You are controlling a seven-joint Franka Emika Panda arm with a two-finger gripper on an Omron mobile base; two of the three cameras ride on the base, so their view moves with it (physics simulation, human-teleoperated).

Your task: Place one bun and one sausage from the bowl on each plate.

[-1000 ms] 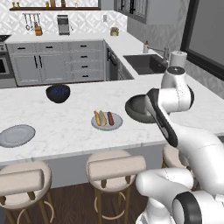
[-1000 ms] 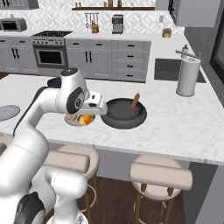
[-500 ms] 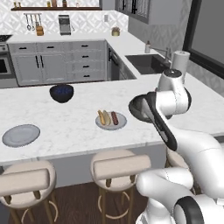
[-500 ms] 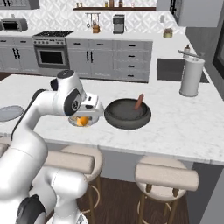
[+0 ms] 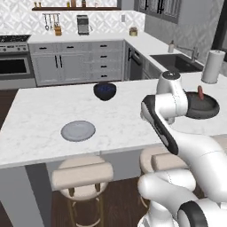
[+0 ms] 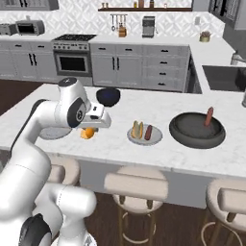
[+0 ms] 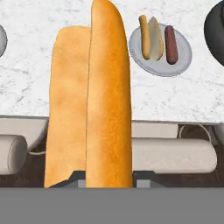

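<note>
I have the gripper (image 6: pixel 89 130) clenched on a bun (image 7: pixel 94 103), carried above the counter (image 6: pixel 144 153). In the hand view the bun is long, golden-orange and split lengthwise, its two halves side by side.

Landmark: the filled plate (image 6: pixel 132 138), which holds a bun and a sausage (image 6: pixel 148 132) lying side by side. The held bun hangs left of it in the right base view. The bowl (image 6: pixel 197 129) sits to its right, one sausage (image 6: pixel 208 116) leaning on its rim. The bare plate (image 5: pixel 78 131) lies far left.
</note>
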